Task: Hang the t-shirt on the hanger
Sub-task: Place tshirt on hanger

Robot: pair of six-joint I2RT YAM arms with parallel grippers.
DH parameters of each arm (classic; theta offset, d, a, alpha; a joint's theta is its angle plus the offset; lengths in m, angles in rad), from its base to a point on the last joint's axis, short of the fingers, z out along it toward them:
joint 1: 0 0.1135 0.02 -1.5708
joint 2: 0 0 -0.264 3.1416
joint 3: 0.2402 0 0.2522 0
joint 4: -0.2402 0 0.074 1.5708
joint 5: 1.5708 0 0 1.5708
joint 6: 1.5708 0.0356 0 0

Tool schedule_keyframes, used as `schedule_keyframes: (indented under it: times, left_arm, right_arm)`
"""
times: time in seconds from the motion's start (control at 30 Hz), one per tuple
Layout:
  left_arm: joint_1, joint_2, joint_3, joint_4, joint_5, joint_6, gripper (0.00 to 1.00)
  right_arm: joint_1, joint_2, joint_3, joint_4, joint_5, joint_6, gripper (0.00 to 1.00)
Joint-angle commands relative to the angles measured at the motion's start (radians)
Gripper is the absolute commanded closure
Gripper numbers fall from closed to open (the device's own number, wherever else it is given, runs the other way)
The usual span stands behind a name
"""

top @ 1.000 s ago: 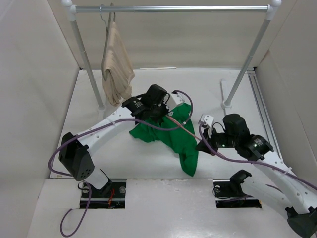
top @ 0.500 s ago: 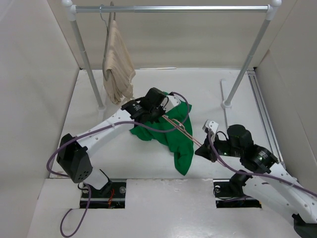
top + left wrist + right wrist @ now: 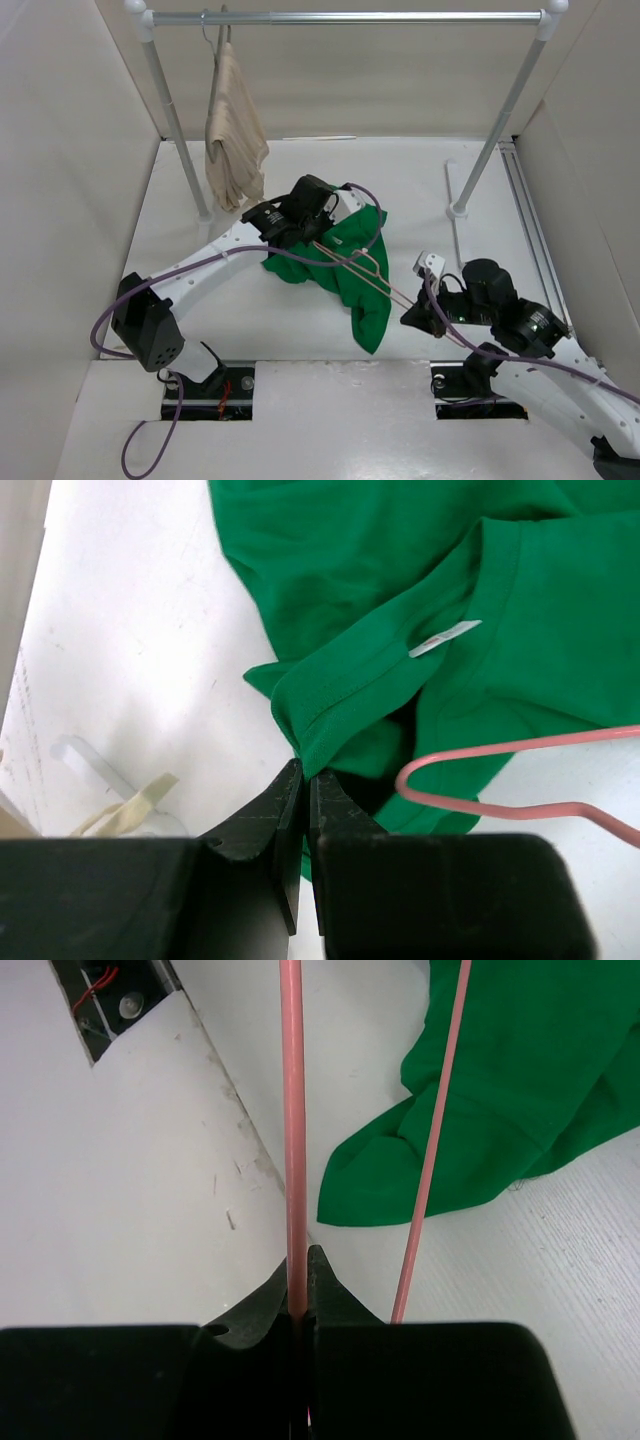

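The bright green t-shirt (image 3: 352, 270) lies crumpled mid-table. In the left wrist view its collar with a white label (image 3: 445, 637) shows. My left gripper (image 3: 305, 222) is shut on a fold of the t-shirt's edge (image 3: 330, 705). The pink wire hanger (image 3: 362, 270) lies across the shirt; one looped end of it shows in the left wrist view. My right gripper (image 3: 418, 312) is shut on one wire of the hanger (image 3: 292, 1140), with a second wire (image 3: 435, 1130) passing to the right over the shirt's lower end (image 3: 500, 1110).
A white clothes rail (image 3: 345, 17) spans the back on two slanted posts. A beige garment (image 3: 233, 135) hangs from a grey hanger at its left. White walls close in both sides. Two base cut-outs (image 3: 210, 390) sit at the near edge.
My right gripper has pulled back toward the near right, drawing the hanger with it. The left gripper has kept its hold on the shirt, shifting slightly.
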Motion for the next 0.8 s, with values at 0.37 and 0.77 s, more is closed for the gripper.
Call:
schedule_keyframes:
  times: [0.37,0.77]
  left_arm:
    - [-0.016,-0.146,-0.019,-0.040,0.368,0.081,1.00]
    - [-0.016,-0.203,-0.085,0.024,0.394,0.154,0.95]
  right_arm:
    - [0.010,0.125,0.097,0.097,0.042,-0.094,1.00]
    - [0.010,0.062,0.094,0.124,-0.061,-0.143,1.00]
